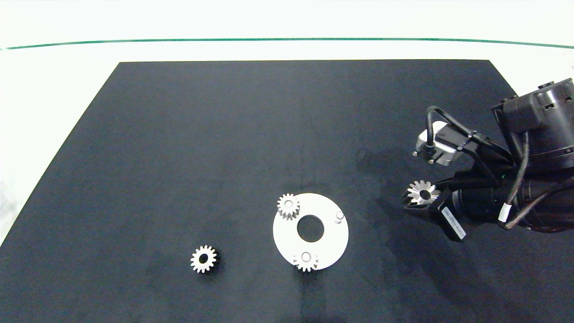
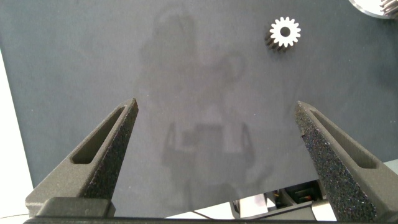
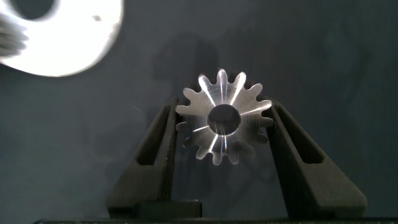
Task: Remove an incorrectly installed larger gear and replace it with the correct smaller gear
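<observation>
The right end effector (image 1: pixel 415 202) grips the larger gear (image 3: pixel 222 116), to the right of the white disc (image 1: pixel 329 242). The smaller gear (image 1: pixel 203 259) lies on the black mat (image 1: pixel 224 134), disc's left. The left end effector (image 2: pixel 214 140) gapes wide.

I see a white table (image 1: pixel 54 112) carrying a black mat (image 1: pixel 224 134); on it a white disc plate (image 1: pixel 332 244) and the smaller gear (image 1: pixel 203 259).

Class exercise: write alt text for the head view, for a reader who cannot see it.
The right gripper holds the larger gear above the black mat, right of a white round plate carrying two small gears and one bare peg. The smaller gear lies loose to the plate's left.
</observation>
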Robot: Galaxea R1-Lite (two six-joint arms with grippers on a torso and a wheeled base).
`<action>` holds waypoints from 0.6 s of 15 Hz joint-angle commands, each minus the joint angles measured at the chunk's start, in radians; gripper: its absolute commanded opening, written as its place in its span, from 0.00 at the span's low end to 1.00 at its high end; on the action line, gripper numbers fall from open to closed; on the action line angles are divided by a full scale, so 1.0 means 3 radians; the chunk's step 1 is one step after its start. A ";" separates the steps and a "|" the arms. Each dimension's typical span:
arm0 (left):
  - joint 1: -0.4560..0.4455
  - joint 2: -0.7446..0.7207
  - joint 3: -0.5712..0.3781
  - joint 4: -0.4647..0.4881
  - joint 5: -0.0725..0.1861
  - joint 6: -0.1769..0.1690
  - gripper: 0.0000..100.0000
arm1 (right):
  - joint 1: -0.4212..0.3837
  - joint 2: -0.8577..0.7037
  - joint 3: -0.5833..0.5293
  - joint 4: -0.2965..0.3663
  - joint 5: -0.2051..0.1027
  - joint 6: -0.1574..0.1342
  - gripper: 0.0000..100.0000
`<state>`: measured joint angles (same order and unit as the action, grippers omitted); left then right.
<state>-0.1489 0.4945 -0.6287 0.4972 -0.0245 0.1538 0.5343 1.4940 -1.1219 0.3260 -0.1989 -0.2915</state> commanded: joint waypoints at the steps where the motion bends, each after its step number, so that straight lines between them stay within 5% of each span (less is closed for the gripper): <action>1: 0.0000 -0.0002 0.0010 0.0009 0.0000 0.0004 1.00 | -0.0344 -0.0071 0.0186 0.0003 0.0136 0.0000 0.25; 5: 0.0000 -0.0002 -0.0001 0.0009 0.0005 0.0014 1.00 | -0.0681 -0.0025 0.0227 -0.0023 0.0372 0.0000 0.25; 9: 0.0000 -0.0002 0.0010 0.0009 0.0005 0.0014 1.00 | -0.0906 0.0128 0.0375 -0.0396 0.0367 -0.0005 0.25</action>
<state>-0.1489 0.4930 -0.6264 0.4974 -0.0230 0.1572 0.2785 1.5104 -1.0281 0.2100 -0.0864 -0.2900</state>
